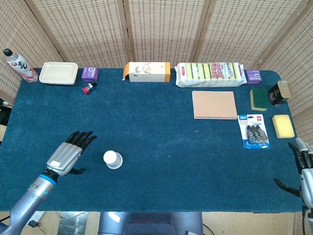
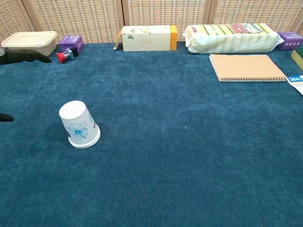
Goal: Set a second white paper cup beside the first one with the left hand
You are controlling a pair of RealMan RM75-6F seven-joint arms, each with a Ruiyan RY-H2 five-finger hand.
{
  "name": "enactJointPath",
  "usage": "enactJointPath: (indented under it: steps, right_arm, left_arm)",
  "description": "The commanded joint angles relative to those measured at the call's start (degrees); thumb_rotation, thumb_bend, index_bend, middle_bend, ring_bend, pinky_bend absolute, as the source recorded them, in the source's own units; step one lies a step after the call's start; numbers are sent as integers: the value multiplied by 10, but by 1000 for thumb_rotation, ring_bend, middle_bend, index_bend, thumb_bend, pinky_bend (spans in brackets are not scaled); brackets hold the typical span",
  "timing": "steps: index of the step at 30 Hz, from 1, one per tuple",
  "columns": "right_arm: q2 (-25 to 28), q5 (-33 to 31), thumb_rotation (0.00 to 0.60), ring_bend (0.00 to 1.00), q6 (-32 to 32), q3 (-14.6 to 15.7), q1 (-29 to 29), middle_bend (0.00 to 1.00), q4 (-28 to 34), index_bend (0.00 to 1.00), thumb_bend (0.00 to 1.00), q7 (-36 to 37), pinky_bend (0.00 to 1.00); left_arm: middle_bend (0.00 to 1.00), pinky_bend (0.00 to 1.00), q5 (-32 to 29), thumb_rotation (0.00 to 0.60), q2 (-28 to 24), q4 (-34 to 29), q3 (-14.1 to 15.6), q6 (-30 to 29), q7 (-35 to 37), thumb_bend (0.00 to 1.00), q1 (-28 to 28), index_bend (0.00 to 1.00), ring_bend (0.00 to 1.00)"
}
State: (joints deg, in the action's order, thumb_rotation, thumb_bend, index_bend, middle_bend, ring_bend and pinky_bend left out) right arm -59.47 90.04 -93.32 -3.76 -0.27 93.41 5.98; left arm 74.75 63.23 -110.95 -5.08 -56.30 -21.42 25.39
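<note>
One white paper cup [image 1: 112,159] with a blue flower print stands upside down on the blue cloth, at the lower left in the head view; it is also the cup [image 2: 79,124] at the left of the chest view. No other cup shows. My left hand [image 1: 68,153] hovers just left of the cup, fingers spread and empty; only its dark fingertips [image 2: 24,56] reach into the chest view's left edge. My right hand [image 1: 304,169] sits at the table's front right corner, fingers apart, holding nothing.
Along the back edge stand a bottle [image 1: 16,64], a beige lunch box [image 1: 58,73], a purple box [image 1: 90,74], a tea carton [image 1: 146,71] and a pack of sponges [image 1: 210,73]. A notebook [image 1: 214,105], correction tapes [image 1: 254,131] and sponges [image 1: 283,126] lie at the right.
</note>
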Motion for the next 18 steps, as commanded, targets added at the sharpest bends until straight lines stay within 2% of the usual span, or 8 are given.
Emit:
enactJointPath:
  steps: [1,7,14,18]
  right_arm:
    - [1,0,600,0,1,0,0,0,1,29,63,1,0]
    - [4,-3,600,0,4,-1,0,0,3,29,63,7,0]
    - [6,-5,600,0,1,-3,-1,0,4,29,64,16,0]
    - [7,-6,600,0,2,-4,-1,0,3,29,63,19,0]
  left_arm:
    - [0,0,-33,600,27,6,-8,7,-29,161,21,0,0]
    - [0,0,-81,600,51,0,-6,8,-82,163,44,9,0]
    - [0,0,-132,600,77,-6,-2,5,-129,192,71,189,0]
    - [0,0,-156,600,89,-10,3,-5,-155,196,83,207,0]
